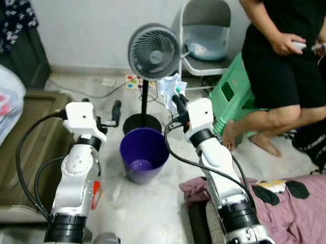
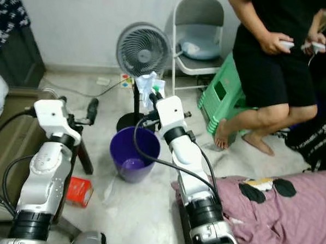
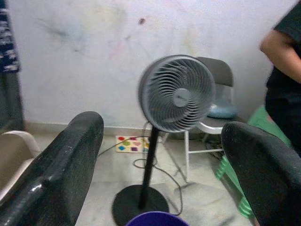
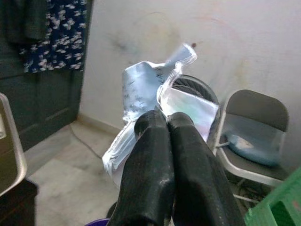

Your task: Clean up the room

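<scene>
Pinched between the pressed-together black fingers of the right end effector is a crumpled pale-blue and white plastic wrapper, seen in the left eye view held up in the air, just beyond and above the round purple plastic bin on the floor. It is judged that the wrapper is carried there so that it can be dropped into the bin. The left end effector is held forward beside the bin, apart from it. A grey pedestal fan is seen behind the bin, and a person in black shorts is seated on a green plastic stool.

In the right eye view, a small red carton is seen on the floor beside the left arm, and a mauve bedsheet lies lower right.

In the left wrist view, the left fingers are seen spread wide, holding nothing, with the bin's rim between them.

In the right wrist view, the wrapper is shown clamped near its middle by the right fingers.
</scene>
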{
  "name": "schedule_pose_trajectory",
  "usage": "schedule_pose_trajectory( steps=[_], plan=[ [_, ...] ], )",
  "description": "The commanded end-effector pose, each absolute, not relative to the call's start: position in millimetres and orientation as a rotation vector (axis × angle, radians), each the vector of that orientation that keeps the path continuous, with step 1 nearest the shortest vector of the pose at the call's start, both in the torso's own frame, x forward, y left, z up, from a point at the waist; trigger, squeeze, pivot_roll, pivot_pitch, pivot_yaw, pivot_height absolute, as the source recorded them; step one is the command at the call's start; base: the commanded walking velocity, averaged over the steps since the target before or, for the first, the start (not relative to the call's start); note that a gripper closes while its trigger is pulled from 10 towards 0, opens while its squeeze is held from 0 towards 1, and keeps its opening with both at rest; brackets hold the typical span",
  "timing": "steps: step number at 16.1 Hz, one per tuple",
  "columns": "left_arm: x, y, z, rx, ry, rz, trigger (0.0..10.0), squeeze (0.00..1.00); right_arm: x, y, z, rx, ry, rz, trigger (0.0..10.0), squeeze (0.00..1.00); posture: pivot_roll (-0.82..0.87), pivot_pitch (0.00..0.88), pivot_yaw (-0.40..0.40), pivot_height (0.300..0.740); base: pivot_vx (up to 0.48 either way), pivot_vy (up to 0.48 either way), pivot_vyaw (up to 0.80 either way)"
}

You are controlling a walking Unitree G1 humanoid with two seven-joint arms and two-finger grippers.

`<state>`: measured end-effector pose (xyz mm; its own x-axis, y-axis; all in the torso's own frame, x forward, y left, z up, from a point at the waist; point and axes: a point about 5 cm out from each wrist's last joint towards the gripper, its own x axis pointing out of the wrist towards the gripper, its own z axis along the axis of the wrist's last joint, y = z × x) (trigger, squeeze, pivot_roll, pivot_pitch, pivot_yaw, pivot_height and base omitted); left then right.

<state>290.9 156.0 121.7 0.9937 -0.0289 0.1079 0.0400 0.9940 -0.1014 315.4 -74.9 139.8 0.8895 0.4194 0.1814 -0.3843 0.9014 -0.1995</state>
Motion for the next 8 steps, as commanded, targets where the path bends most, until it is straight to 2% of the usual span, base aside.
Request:
schedule_pose_trajectory(
  steps=[1, 6, 8],
  plan=[
    [292.8, 143.7, 125.6, -0.120, -0.117, -0.071, 10.0, 0.00, 317.6, -86.3, 138.7, -0.174, -0.217, 0.394, 10.0, 0.00, 0.04, 0.004, -0.081, 0.740, 0.334, 0.000, 0.00],
    [294.9, 144.3, 125.8, -0.118, -0.115, -0.066, 10.0, 0.00, 319.7, -86.2, 139.7, -0.170, -0.218, 0.393, 10.0, 0.00, 0.04, 0.013, -0.081, 0.740, 0.281, 0.000, 0.00],
    [294.9, 144.6, 124.3, -0.112, -0.104, -0.053, 10.0, 0.00, 320.0, -86.5, 139.9, -0.173, -0.221, 0.393, 10.0, 0.00, 0.04, 0.013, -0.080, 0.740, 0.000, 0.000, 0.00]
  ],
)
